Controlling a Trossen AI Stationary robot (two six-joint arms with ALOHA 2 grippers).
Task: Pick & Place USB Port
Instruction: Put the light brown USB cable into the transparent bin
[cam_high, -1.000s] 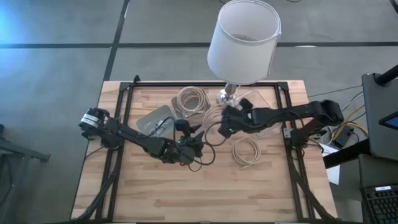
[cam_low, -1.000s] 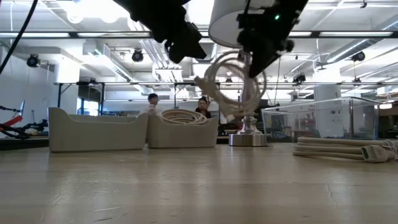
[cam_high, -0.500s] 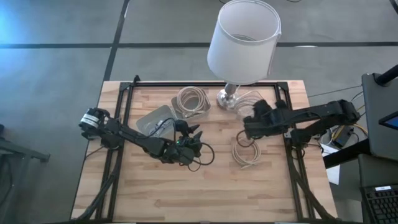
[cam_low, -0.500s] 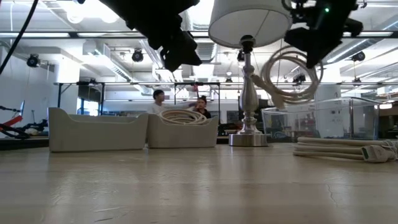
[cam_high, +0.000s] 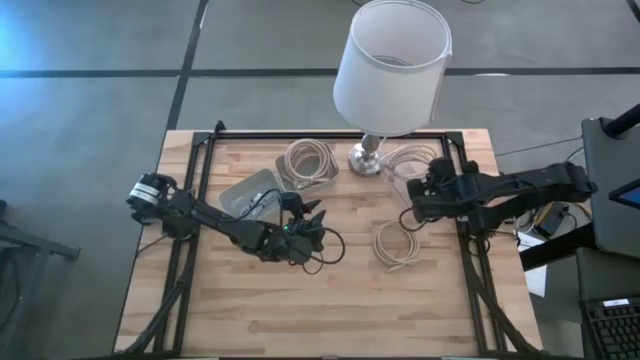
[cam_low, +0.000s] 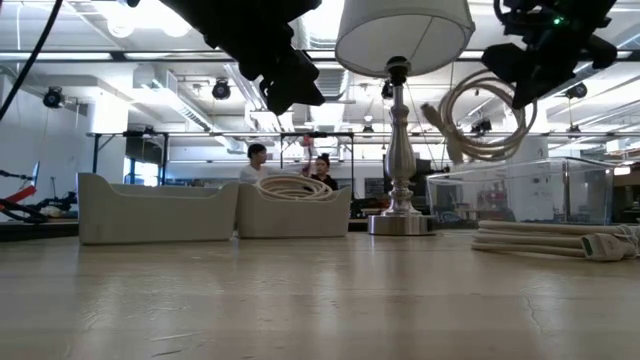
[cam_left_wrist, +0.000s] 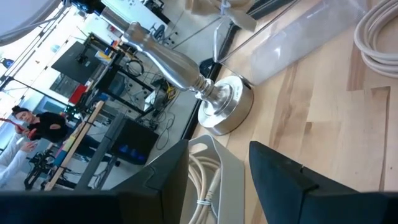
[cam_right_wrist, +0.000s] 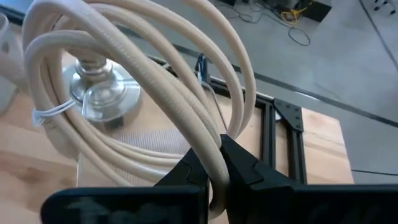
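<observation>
The table (cam_high: 330, 300) carries a lamp (cam_high: 392, 65) at its far edge. The low view shows the clear bin (cam_low: 520, 190) beneath the lifted cable coil (cam_low: 480, 115), which the right gripper (cam_right_wrist: 208, 165) pinches. The left gripper (cam_left_wrist: 217, 171), fingers spread, hovers mid-table. The bin is hard to make out from above.
</observation>
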